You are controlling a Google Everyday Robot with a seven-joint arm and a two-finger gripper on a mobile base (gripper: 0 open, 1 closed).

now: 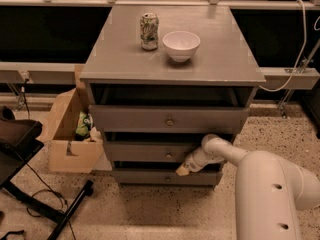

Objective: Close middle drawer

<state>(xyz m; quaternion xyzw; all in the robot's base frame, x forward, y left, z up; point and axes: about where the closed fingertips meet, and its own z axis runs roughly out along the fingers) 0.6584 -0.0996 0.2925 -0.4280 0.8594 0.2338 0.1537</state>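
The grey cabinet [170, 59] has three drawer fronts, each with a small round knob. The middle drawer [145, 151] sits pushed in, nearly level with the bottom drawer [150, 177] below it. Its knob [168, 155] shows in the centre. My gripper [183, 169] is at the lower right part of the middle drawer's front, right of the knob, at the seam with the bottom drawer. My white arm [265, 184] reaches in from the lower right.
The top drawer [150, 119] stands out a little, with a dark gap above it. A green can [149, 31] and a white bowl [181, 45] stand on the cabinet top. A cardboard box [72, 134] sits at the left. A black stand [30, 184] and cables lie at the lower left.
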